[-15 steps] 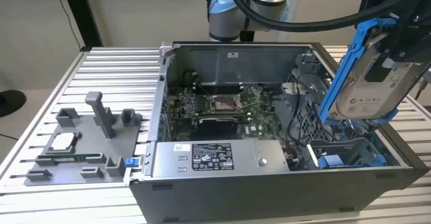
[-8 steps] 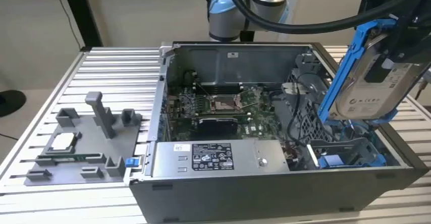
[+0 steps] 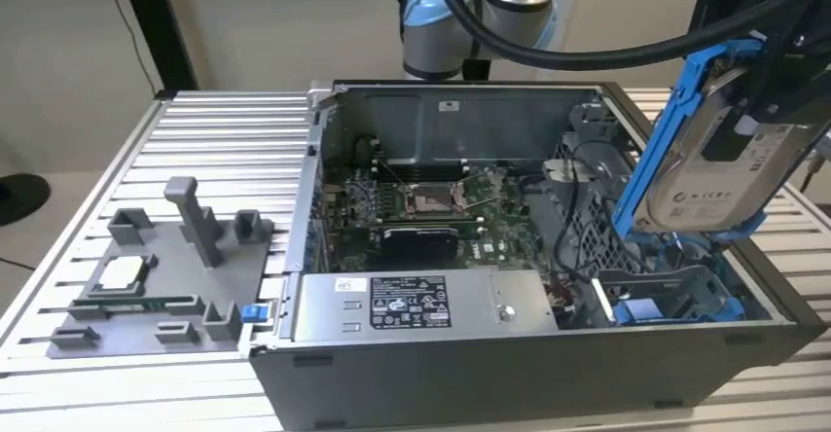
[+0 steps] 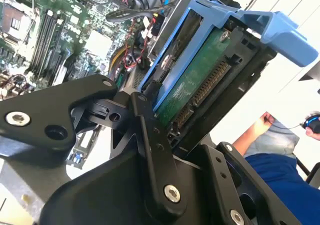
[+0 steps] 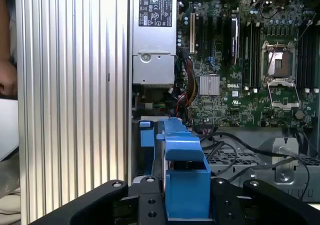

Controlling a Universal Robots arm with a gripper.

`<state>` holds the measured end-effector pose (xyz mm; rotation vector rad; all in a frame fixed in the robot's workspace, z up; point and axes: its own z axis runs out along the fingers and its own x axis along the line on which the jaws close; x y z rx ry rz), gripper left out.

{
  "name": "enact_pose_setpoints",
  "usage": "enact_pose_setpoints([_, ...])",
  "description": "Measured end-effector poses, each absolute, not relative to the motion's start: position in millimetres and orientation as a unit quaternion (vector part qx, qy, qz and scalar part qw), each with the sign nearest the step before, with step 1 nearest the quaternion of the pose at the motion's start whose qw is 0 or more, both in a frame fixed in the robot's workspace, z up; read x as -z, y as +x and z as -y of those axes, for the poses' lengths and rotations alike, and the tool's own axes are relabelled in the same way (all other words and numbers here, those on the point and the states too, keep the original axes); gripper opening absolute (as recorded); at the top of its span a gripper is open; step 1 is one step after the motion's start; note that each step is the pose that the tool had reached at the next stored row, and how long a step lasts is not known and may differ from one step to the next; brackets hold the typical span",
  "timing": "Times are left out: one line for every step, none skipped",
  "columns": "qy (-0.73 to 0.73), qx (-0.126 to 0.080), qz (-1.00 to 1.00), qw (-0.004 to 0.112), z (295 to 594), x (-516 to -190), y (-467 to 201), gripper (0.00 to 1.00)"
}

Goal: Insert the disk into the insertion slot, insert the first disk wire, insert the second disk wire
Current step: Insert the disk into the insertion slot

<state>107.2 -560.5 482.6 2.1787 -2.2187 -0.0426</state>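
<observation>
- Exterior view: my gripper (image 3: 760, 101) is clamped on the disk (image 3: 727, 174). I hold the disk on edge and tilted in the air, over the end of the open computer case (image 3: 520, 374) on the exterior view's right.
- The slot (image 3: 663, 301), with its blue rails, lies below the disk inside the case and has nothing in it. I judge the first step is not yet done.
- Second wrist view: the disk (image 4: 200, 80) sits between my fingers (image 4: 150, 120) with its green underside showing. Its connector edge is bare, with no wire in it, so both wire steps are left too.
- A person's arm (image 4: 252, 135) rests well apart, beyond the case.
- First wrist view: the blue frame of the disk (image 5: 182, 175) is gripped in my gripper (image 5: 182, 205). It hangs above the case floor, near the blue tab of the slot (image 5: 146, 135).
- The silver box (image 5: 155, 35) and the main board (image 5: 250, 60) lie farther off, and neither touches the disk.
</observation>
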Motion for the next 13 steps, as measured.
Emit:
enact_pose_setpoints([0.701,0.014,0.713,0.016,560.5,-482.4,107.2,0.00])
enact_pose_setpoints([0.701,0.014,0.713,0.016,560.5,-482.3,107.2,0.00])
enact_pose_setpoints([0.700,0.014,0.713,0.016,560.6,-482.1,107.2,0.00])
enact_pose_setpoints([0.700,0.014,0.713,0.016,560.7,-481.9,107.2,0.00])
enact_pose_setpoints([0.701,0.014,0.713,0.016,560.7,-481.6,107.2,0.00])
enact_pose_setpoints([0.700,0.014,0.713,0.016,560.8,-481.5,107.2,0.00])
enact_pose_setpoints([0.700,0.014,0.713,0.016,560.8,-481.3,107.2,0.00])
enact_pose_setpoints([0.700,0.014,0.713,0.016,560.9,-481.1,107.2,0.00])
enact_pose_setpoints([0.701,0.014,0.713,0.016,560.9,-481.0,107.2,0.00])
enact_pose_setpoints([0.700,0.014,0.713,0.016,561.0,-480.7,107.2,0.00])
enact_pose_setpoints([0.700,0.014,0.713,0.016,561.1,-480.6,107.2,0.00])
enact_pose_setpoints([0.700,0.014,0.713,0.016,561.2,-480.4,107.2,0.00])
enact_pose_setpoints([0.700,0.014,0.713,0.016,561.3,-480.2,107.2,0.00])
